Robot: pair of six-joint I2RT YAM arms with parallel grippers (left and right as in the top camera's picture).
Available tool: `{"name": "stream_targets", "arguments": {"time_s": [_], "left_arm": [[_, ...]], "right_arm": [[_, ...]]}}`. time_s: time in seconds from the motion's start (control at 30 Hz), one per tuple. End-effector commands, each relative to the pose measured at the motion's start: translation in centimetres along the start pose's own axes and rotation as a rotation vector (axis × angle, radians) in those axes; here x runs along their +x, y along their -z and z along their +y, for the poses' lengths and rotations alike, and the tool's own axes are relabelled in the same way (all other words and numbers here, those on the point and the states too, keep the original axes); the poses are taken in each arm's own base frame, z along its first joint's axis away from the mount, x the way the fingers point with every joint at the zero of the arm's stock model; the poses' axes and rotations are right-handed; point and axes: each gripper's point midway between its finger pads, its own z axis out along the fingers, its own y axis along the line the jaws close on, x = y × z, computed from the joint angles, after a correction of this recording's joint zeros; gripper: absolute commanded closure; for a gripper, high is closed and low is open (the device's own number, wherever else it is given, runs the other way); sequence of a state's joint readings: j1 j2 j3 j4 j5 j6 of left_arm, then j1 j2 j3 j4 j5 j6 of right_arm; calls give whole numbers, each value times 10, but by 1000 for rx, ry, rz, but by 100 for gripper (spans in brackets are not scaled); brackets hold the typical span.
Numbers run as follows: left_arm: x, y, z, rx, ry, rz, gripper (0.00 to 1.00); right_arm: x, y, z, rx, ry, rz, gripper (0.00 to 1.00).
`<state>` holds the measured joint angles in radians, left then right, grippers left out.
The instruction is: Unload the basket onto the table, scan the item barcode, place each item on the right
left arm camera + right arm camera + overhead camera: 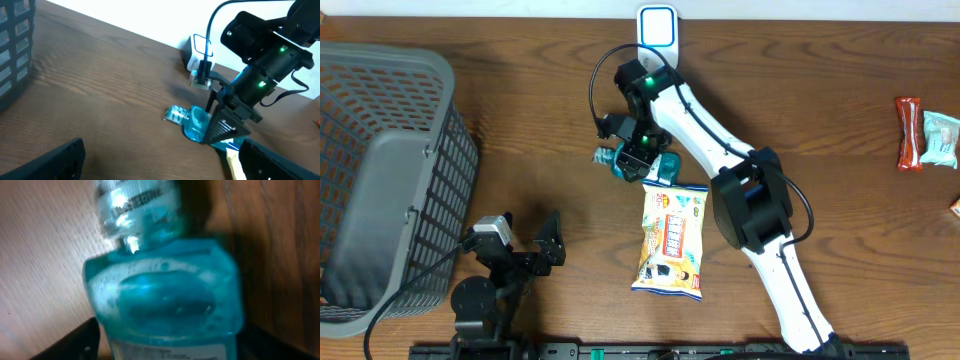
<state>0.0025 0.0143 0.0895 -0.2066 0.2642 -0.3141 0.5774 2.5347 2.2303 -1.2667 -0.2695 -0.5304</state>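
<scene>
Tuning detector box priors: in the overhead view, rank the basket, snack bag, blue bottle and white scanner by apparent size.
1. grey basket, by far the largest
2. snack bag
3-4. blue bottle and white scanner: not ranked. The right tool covers the bottle's middle, so only its ends show.

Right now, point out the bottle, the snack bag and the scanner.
Bottle [194, 124], left wrist view, on its blue body.
Snack bag [672, 240], overhead view, middle of its printed front.
Scanner [657, 24], overhead view, on its white top face.
</scene>
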Motion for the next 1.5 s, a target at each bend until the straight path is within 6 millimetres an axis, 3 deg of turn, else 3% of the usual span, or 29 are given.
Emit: {"name": "stream_targets", "arguments": {"time_s": [0.0, 0.17, 0.4, 0.6, 0.83, 1.17, 1.3, 1.4, 1.47], "left_arm": [[12, -2, 2, 2, 5, 36, 2], [12, -2, 2, 2, 5, 36, 2], [12, -2, 2, 2, 5, 36, 2], [12, -2, 2, 2, 5, 36, 2], [12, -2, 2, 2, 5, 36, 2], [12, -2, 2, 2, 5, 36, 2], [12, -2, 2, 2, 5, 36, 2], [12, -2, 2, 2, 5, 36, 2], [12, -2, 2, 2, 5, 36, 2]], "right_arm": [[19, -34, 1, 23, -109, 87, 36], [29, -31, -29, 247, -148, 162, 52], [18, -15, -38, 430, -109, 191, 56], [10, 1, -49, 672, -215, 182, 64], [-1, 5, -33, 796, -266, 151, 65], [-10, -1, -14, 800, -277, 125, 69], [-13, -8, -7, 748, -279, 115, 63], [-12, -7, -11, 746, -288, 114, 64], [-11, -6, -13, 747, -294, 112, 59]]}}
